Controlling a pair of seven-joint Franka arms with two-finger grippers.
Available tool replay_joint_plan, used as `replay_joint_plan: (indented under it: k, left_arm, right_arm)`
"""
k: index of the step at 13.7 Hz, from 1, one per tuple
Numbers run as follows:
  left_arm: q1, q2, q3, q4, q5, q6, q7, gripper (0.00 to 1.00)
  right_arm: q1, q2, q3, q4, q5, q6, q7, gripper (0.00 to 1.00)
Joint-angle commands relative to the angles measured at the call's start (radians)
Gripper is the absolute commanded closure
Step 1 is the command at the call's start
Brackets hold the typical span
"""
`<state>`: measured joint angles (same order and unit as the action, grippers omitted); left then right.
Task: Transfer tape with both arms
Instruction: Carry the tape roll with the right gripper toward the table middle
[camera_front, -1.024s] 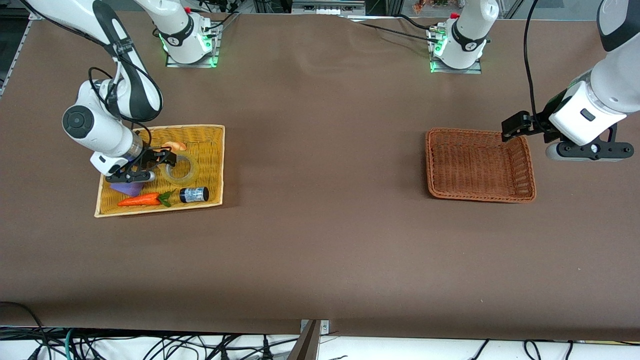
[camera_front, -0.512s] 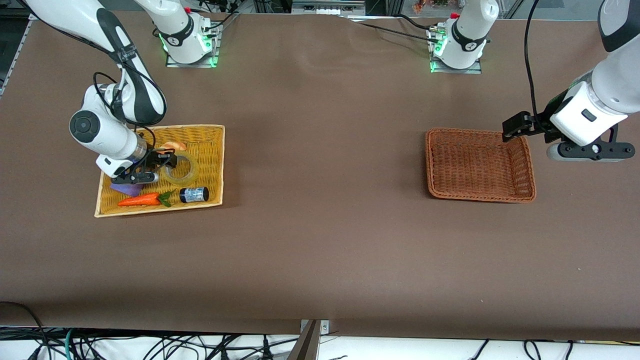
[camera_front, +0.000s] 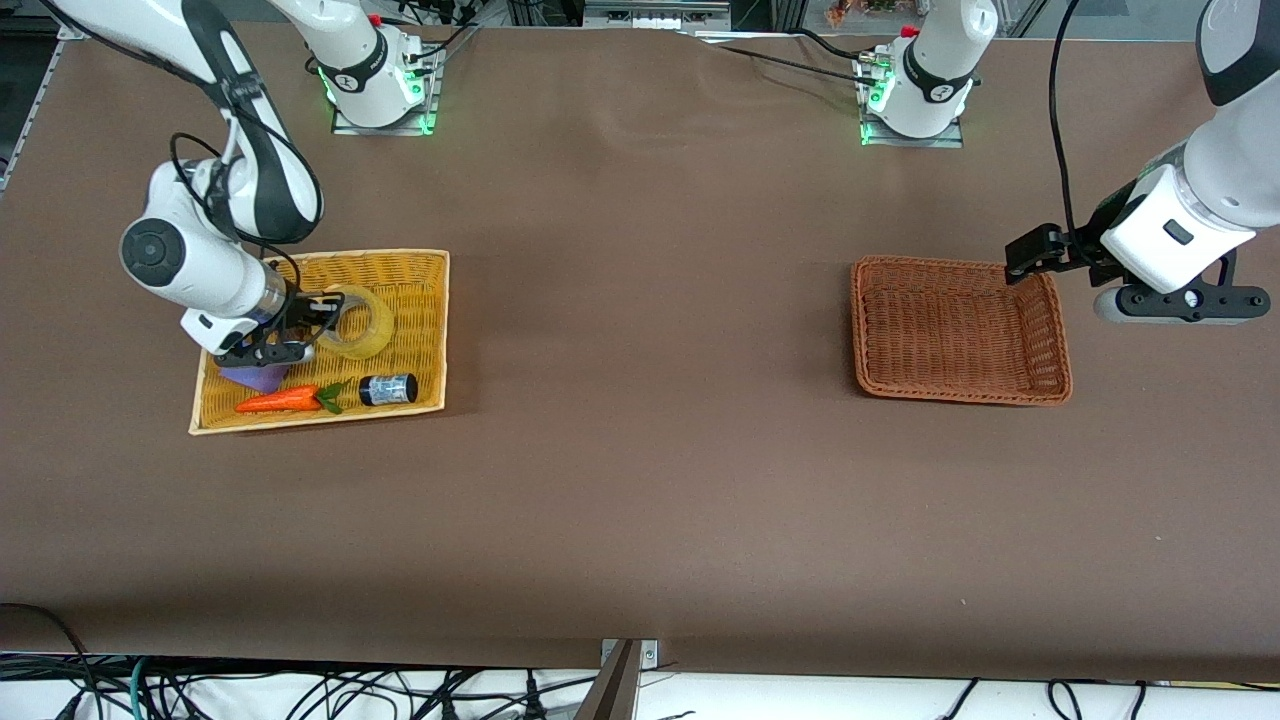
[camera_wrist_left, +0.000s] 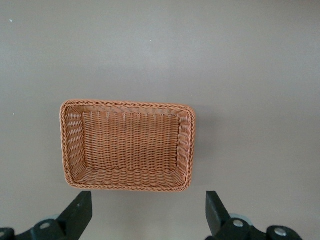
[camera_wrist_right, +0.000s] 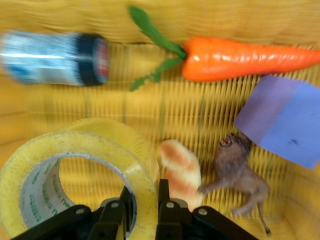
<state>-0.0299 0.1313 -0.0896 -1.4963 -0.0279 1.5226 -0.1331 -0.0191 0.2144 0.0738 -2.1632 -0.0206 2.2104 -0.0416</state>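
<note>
The tape (camera_front: 361, 322), a translucent yellowish ring, is lifted and tilted over the yellow basket (camera_front: 425, 270) at the right arm's end of the table. My right gripper (camera_front: 322, 318) is shut on its wall, one finger inside the hole and one outside. In the right wrist view the tape (camera_wrist_right: 75, 185) fills the corner with the gripper (camera_wrist_right: 146, 202) clamped on its rim. My left gripper (camera_front: 1028, 252) is open and empty, in the air over the edge of the brown wicker basket (camera_front: 1050, 330), which shows empty in the left wrist view (camera_wrist_left: 187, 150).
In the yellow basket lie a carrot toy (camera_front: 283, 399), a dark cylindrical jar (camera_front: 389, 388), a purple piece (camera_front: 255, 376). The right wrist view shows the croissant toy (camera_wrist_right: 182, 172) and a brown lion figure (camera_wrist_right: 240, 175) under the gripper.
My right gripper has closed on the tape and lifted it off the basket floor, tilting it over the croissant toy. The left arm has barely moved.
</note>
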Motion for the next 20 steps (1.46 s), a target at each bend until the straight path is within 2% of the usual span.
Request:
replay_joint_plan:
  k: [1, 4, 6, 9, 11, 13, 20]
  left_arm:
    - [0.001, 0.007, 0.001, 0.008, 0.019, -0.009, -0.006, 0.0]
    - [0.004, 0.016, 0.002, 0.01, 0.02, 0.008, -0.006, 0.0]
    - [0.005, 0.017, 0.002, 0.01, 0.02, 0.01, -0.006, 0.0]
    - [0.005, 0.024, 0.002, 0.01, 0.022, 0.021, -0.006, 0.0]
    - [0.005, 0.024, 0.002, 0.007, 0.022, 0.021, -0.006, 0.0]
    - [0.005, 0.024, 0.002, 0.005, 0.02, 0.021, -0.006, 0.0]
    - [0.005, 0.022, -0.001, 0.005, 0.009, 0.018, -0.006, 0.0]
  right_arm:
    - [-0.004, -0.043, 0.102, 0.187, 0.007, -0.255, 0.099, 1.0]
    - [0.007, -0.027, 0.285, 0.282, 0.007, -0.305, 0.374, 1.0]
    - [0.065, 0.046, 0.359, 0.374, 0.005, -0.298, 0.539, 1.0]
    - [0.25, 0.21, 0.356, 0.555, -0.009, -0.293, 0.771, 1.0]
    - [0.329, 0.313, 0.356, 0.637, -0.042, -0.243, 0.874, 1.0]
    - [0.379, 0.382, 0.354, 0.654, -0.097, -0.174, 0.945, 1.0]
    - [0.447, 0.549, 0.348, 0.654, -0.177, -0.005, 1.003, 0.96]
